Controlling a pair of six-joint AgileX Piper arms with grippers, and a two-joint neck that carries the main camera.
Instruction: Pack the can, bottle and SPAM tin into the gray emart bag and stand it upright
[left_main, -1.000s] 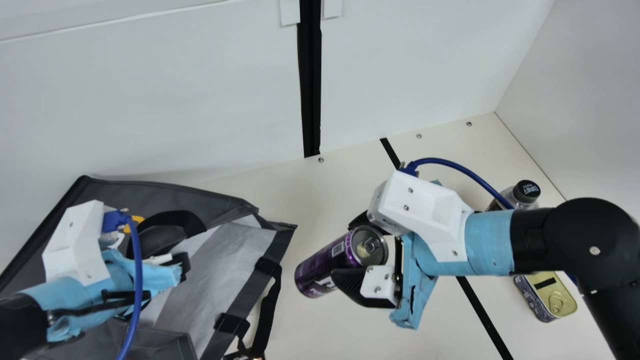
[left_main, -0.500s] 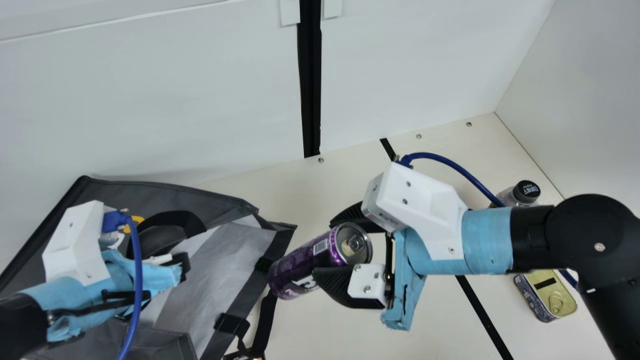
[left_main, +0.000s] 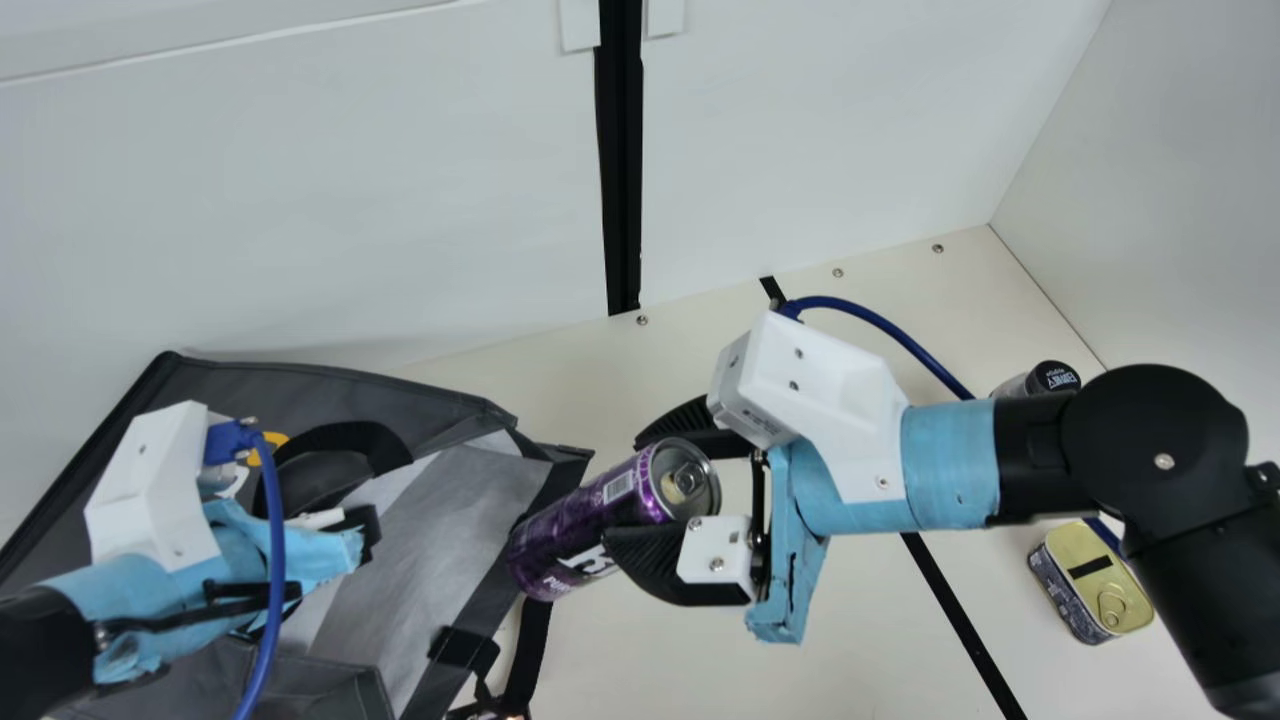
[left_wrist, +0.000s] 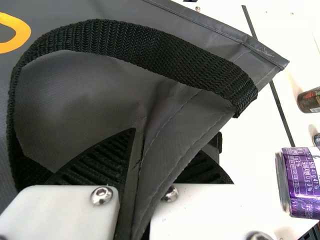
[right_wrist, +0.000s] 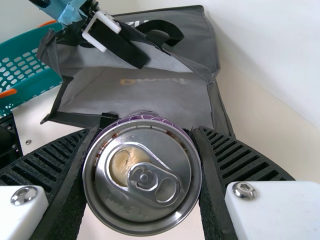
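Can (left_main: 560, 550), in the right gripper (left_main: 624, 488): clasped between ribbed fingers that stand apart by its own width, its ring-pull end toward the right wrist.
Can's long axis: slanted, running from the right wrist to the robot's left, base foremost toward the mouth of the gray emart bag (left_main: 440, 530); the base overlaps the bag's dark edging in the main view, and whether they touch cannot be told.
Nearer arm: the right, with the can in its grasp; the coming move likely calls for travel leftward, base first, clear of the edging.
Left gripper (left_wrist: 162, 145): closed on a fold of the bag's fabric beside a black handle (left_wrist: 150, 47), apparently to hold the mouth open.
SPAM tin (left_main: 1090, 585): well apart on the robot's right, lying on the table (left_main: 720, 670), pull-ring lid up.
Bottle (left_main: 1052, 377): farther back on the right, partly behind the right arm, seemingly upright.
Print: a barcode and white lettering on the purple can, pale characters on the bottle's black cap, a yellow mark (left_wrist: 22, 30) on the bag.
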